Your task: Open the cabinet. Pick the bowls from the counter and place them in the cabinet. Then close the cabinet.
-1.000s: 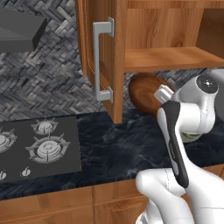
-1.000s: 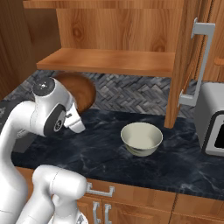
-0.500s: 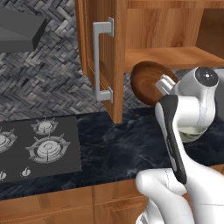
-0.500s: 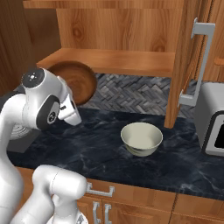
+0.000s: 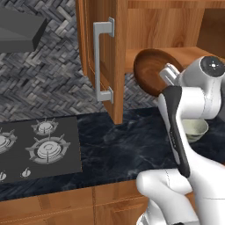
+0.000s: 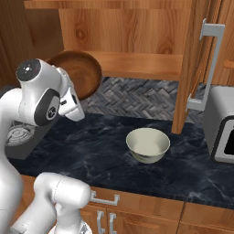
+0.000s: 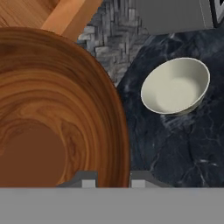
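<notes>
The cabinet (image 5: 193, 55) hangs open, with its left door (image 5: 101, 57) and right door (image 6: 192, 68) swung out toward me. My gripper (image 7: 110, 180) is shut on the rim of the dark reddish-brown wooden bowl (image 7: 52, 109). It holds the bowl tilted in the air, level with the front edge of the cabinet's lower shelf (image 6: 137, 64). From the base cameras the wooden bowl (image 5: 151, 72) (image 6: 82, 73) hangs in front of the lower shelf's edge. The cream bowl (image 6: 147, 145) (image 5: 193, 129) (image 7: 175, 85) stands upright on the black marble counter (image 6: 105, 141).
A gas hob (image 5: 39, 147) lies on the left under a grey hood (image 5: 17, 30). A grey toaster-like appliance (image 6: 221, 123) stands at the counter's right end. Wooden drawers (image 5: 66, 202) run below the counter edge. The herringbone tile wall (image 6: 137, 96) backs the counter.
The arm has lifted the wooden bowl from just above the counter up to the height of the cabinet shelf. The cream bowl has stayed in place.
</notes>
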